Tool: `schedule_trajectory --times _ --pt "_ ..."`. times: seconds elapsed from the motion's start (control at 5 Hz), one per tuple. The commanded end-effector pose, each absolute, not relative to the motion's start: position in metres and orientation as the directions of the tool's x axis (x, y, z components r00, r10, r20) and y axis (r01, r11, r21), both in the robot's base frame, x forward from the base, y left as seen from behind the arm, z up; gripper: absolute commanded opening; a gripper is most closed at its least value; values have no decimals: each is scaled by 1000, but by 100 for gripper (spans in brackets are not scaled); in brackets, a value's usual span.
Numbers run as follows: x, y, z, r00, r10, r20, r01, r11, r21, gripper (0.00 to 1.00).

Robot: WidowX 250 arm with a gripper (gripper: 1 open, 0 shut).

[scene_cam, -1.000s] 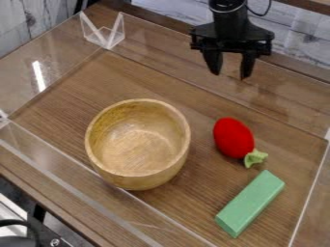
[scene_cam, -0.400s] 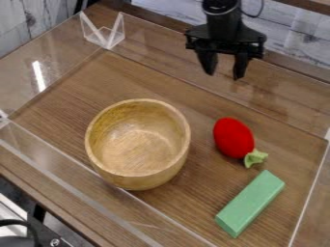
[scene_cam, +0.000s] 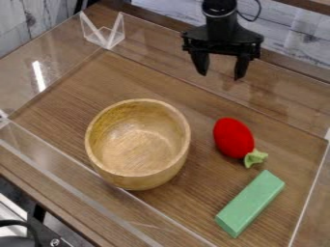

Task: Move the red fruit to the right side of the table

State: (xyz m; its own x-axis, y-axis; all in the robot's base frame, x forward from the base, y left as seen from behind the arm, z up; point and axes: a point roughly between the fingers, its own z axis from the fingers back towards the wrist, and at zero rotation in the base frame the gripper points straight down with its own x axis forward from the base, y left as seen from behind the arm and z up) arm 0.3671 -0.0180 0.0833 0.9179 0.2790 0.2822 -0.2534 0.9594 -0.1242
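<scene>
- The black gripper [scene_cam: 221,65] hangs over the far side of the table [scene_cam: 142,82]. Its two fingers point down and stand apart, with nothing between them.
- The red fruit [scene_cam: 233,136] lies on the wood, well apart from the gripper. Its green stem points toward the near edge.
- A round wooden bowl [scene_cam: 138,143] sits just left of the fruit.
- A green block [scene_cam: 252,204] lies near the fruit's stem, close to the front clear wall.
</scene>
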Motion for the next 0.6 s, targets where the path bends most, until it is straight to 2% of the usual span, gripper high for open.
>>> schedule_trajectory --times 0.0,0.4 --pt "376 -10 103 885 323 335 -294 946 -134 100" --pt "375 6 107 851 407 332 -387 913 -125 100"
